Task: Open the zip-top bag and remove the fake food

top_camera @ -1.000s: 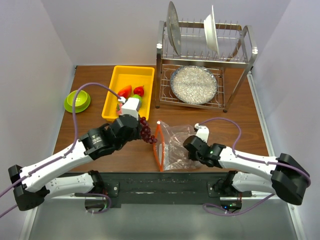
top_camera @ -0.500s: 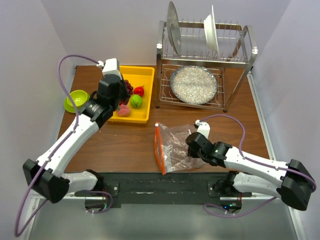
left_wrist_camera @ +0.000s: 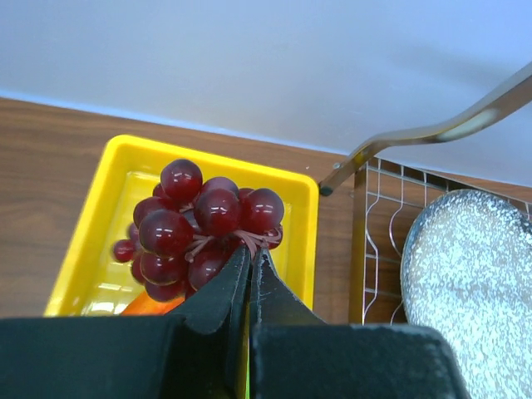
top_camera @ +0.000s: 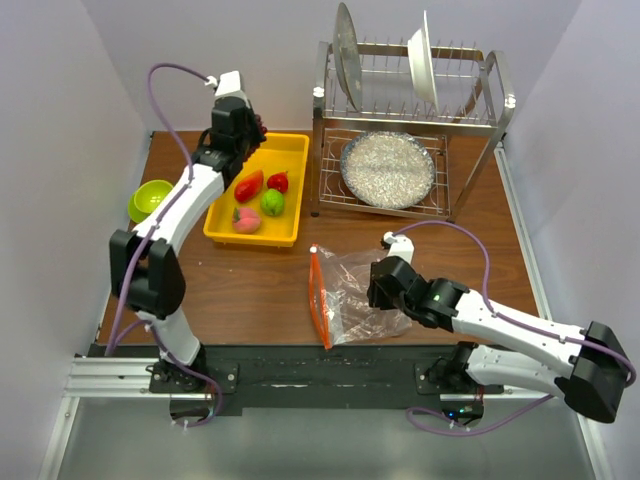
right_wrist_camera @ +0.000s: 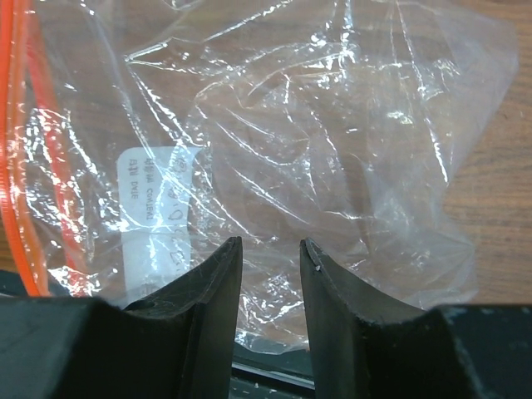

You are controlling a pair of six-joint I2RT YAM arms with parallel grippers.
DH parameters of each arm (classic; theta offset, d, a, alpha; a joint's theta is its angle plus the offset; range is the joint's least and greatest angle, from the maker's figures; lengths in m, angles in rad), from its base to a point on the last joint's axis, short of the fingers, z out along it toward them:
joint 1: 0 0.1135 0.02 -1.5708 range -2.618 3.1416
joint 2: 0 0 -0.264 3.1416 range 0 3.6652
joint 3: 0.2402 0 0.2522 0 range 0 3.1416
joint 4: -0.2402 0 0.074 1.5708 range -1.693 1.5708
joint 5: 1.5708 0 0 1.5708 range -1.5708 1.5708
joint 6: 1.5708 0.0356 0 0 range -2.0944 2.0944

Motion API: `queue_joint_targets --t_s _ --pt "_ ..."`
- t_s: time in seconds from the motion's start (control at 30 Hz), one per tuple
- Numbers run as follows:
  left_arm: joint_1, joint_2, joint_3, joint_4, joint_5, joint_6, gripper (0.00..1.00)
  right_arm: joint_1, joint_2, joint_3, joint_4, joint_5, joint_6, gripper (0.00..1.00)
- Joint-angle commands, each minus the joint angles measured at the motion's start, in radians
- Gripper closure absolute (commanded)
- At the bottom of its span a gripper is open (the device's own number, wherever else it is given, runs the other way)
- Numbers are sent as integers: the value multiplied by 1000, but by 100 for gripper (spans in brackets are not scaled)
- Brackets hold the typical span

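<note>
1. Left wrist view: my left claw [left_wrist_camera: 249,259] is clenched on the grape bunch [left_wrist_camera: 204,224], above the yellow tray [left_wrist_camera: 83,241].
2. In the tray: peach [top_camera: 245,218], green fruit [top_camera: 272,202], tomato [top_camera: 278,182], orange-red piece [top_camera: 248,186].
3. Zip-top bag [right_wrist_camera: 332,150] lies flat and looks emptied, though glare hides some. Likely only the grapes' drop is left.
4. Left arm reaches far and high. My right claw [right_wrist_camera: 270,249] hovers low over the bag, jaws parted, gripping nothing.
</note>
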Motion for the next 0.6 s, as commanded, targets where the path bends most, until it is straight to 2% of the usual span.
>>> queue_joint_targets --t_s 0.0,0.13,0.37,0.4,0.43,0.47,0.57 --pt "6 85 141 155 82 25 100 -3 -20 47 31 -8 -38 61" --pt "4 214 230 147 92 23 100 -3 -17 56 37 -5 -50 61" --pt "61 341 244 143 108 -10 99 -3 1 53 43 1 -56 60" --pt "73 351 241 140 130 -16 94 -3 4 53 46 -1 -56 61" --pt "98 371 238 135 141 -23 81 -3 7 53 52 -2 -56 60" --pt "107 377 233 130 153 -30 73 -3 9 51 56 -11 -53 60" --pt "139 381 218 127 179 -33 57 -3 15 51 71 -19 -53 59"
